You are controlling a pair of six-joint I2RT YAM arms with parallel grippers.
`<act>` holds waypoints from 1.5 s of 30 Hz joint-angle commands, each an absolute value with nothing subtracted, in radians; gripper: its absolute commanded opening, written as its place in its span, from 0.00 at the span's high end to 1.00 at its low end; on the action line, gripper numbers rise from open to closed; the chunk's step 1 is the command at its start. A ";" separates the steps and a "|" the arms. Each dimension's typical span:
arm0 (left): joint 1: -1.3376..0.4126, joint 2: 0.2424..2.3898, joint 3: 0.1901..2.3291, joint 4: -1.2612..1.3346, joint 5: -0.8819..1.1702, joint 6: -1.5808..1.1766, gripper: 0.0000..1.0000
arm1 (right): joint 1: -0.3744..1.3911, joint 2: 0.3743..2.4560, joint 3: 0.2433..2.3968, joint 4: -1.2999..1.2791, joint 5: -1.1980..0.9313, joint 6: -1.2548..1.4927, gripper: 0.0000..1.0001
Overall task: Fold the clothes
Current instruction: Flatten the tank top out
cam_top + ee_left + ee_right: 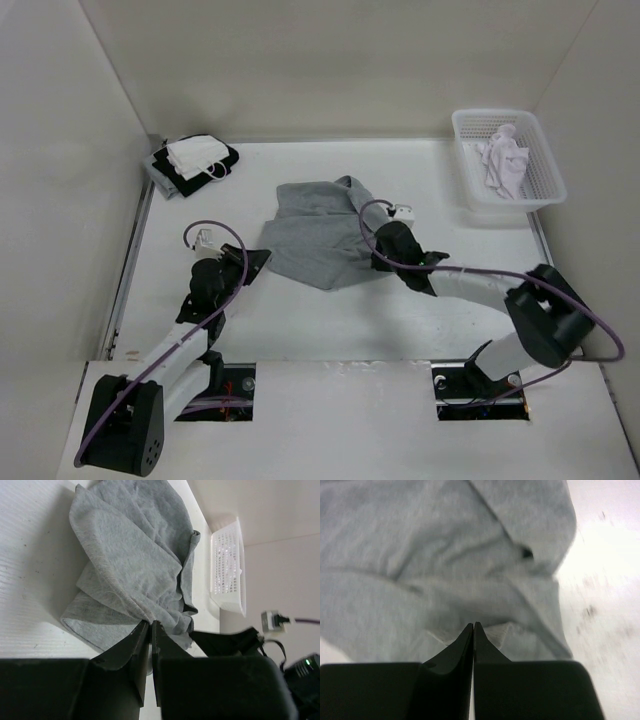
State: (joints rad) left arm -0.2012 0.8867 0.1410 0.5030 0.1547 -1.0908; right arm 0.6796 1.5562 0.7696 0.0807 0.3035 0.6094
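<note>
The T-shirt (315, 235) lies rumpled and partly doubled over near the middle of the tabletop (330, 320), well apart from the basket (548, 190) at the far right and the stack (195, 162) at the far left. The left end effector (258, 262) is closed on the shirt's near-left edge; in the left wrist view a bunch of grey cloth is seen pinched between its tips. The right end effector (370, 260) is closed at the near-right edge, and in the right wrist view its tips meet on the cloth, but they don't hold it yet.

The step in hand is judged to be the taking hold of two edges, so that the shirt can be spread out. No tidy fold is yet seen. For the next move, the right end effector would have to open and take hold of the shirt's near edge while the left keeps its grip, so that the cloth can be pulled flat and neither edge slips out.
</note>
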 commanded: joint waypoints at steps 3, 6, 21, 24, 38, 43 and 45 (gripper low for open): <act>-0.177 0.844 0.133 0.539 0.170 -1.083 0.95 | 0.859 1.131 0.591 -0.091 0.351 0.650 0.96; -0.162 0.836 0.141 0.529 0.176 -1.083 0.95 | 0.935 1.011 0.528 -0.273 0.287 0.750 0.96; -0.156 0.798 0.132 0.509 0.190 -1.092 0.95 | 0.923 1.014 0.486 -0.381 0.347 1.048 0.57; -0.160 0.792 0.132 0.500 0.190 -1.092 0.95 | 0.927 1.075 0.485 -0.362 0.362 1.098 0.57; -0.173 0.793 0.129 0.512 0.190 -1.089 0.95 | 0.921 1.181 0.448 -0.250 0.308 1.153 0.66; -0.174 0.790 0.135 0.512 0.189 -1.092 0.95 | 0.924 1.170 0.459 -0.324 0.313 1.177 0.68; -0.174 0.790 0.140 0.512 0.189 -1.092 0.95 | 0.930 1.163 0.466 -0.362 0.324 1.186 0.66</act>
